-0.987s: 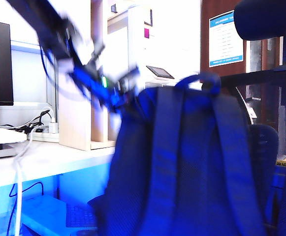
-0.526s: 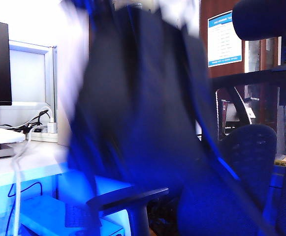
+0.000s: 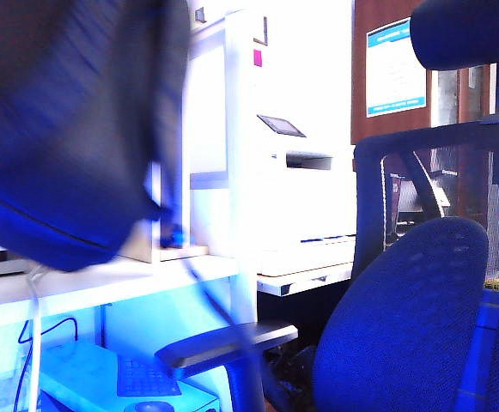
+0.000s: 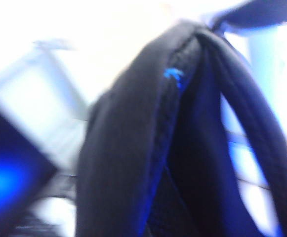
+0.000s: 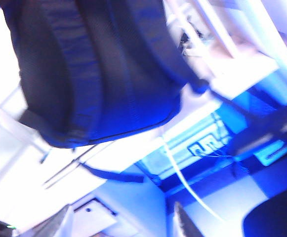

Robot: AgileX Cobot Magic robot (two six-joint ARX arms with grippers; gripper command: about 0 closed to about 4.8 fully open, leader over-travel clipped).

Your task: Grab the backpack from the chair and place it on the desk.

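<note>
Backpack (image 3: 69, 146) hangs over the desk (image 3: 103, 283), off the chair (image 3: 404, 318).
My left gripper, unseen, is shut; a swing could slip it. My right gripper (image 5: 121, 222) waits open, empty, below.

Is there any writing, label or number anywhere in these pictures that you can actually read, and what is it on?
None can be read.
Wall poster, white with a blue header, behind the chair: lines of print, too small and blurred to read.
Printer screen: dark, no legible text.
Backpack over the desk: no readable label; only a small blue mark on its strap in the left wrist view, too blurred to tell.
</note>
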